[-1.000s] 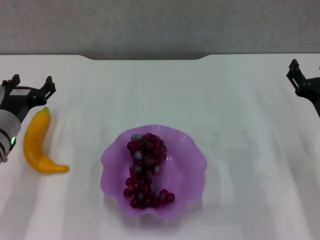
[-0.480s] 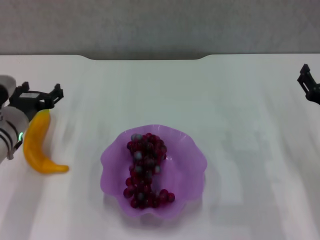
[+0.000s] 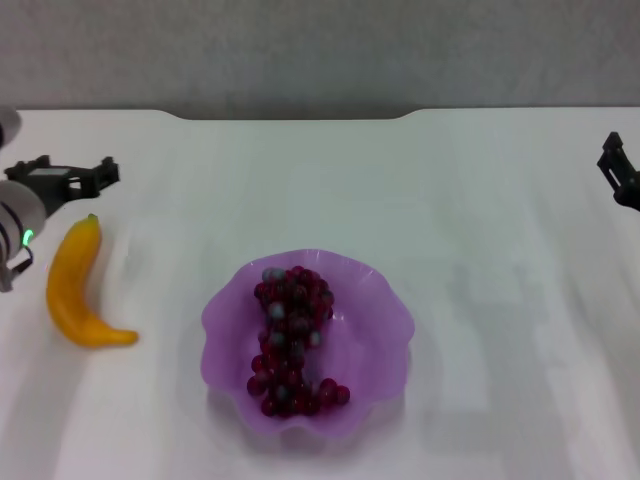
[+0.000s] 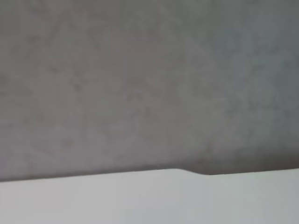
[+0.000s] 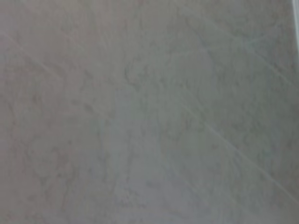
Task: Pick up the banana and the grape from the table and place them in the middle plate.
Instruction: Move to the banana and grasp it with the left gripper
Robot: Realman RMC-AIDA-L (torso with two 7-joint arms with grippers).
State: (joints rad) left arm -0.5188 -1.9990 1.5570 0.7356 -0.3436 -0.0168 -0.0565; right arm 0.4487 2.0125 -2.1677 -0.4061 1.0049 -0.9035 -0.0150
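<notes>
- While our left gripper (image 3: 62, 172) hovers spread just behind one banana (image 3: 78, 286), it holds nothing.
- One grape (image 3: 291, 339) bunch lies in the middle plate (image 3: 385, 335).
- Our right gripper (image 3: 620, 170) sits far right; its fingers' state we cannot tell.

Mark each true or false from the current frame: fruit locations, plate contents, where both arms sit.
1. The bunch of dark red-purple grapes lies inside the translucent purple scalloped plate. True.
2. The curved yellow banana is in the plate too. False: it lies on the white table, to the robot's left of the plate, apart from it.
3. The left gripper is clamped on the banana. False: its fingers are spread, just beyond the banana's greenish tip, holding nothing.
4. The right gripper sits at the far right edge, away from both fruits. True.
5. The plate touches the table's dark back edge. False: bare tabletop lies between them.
</notes>
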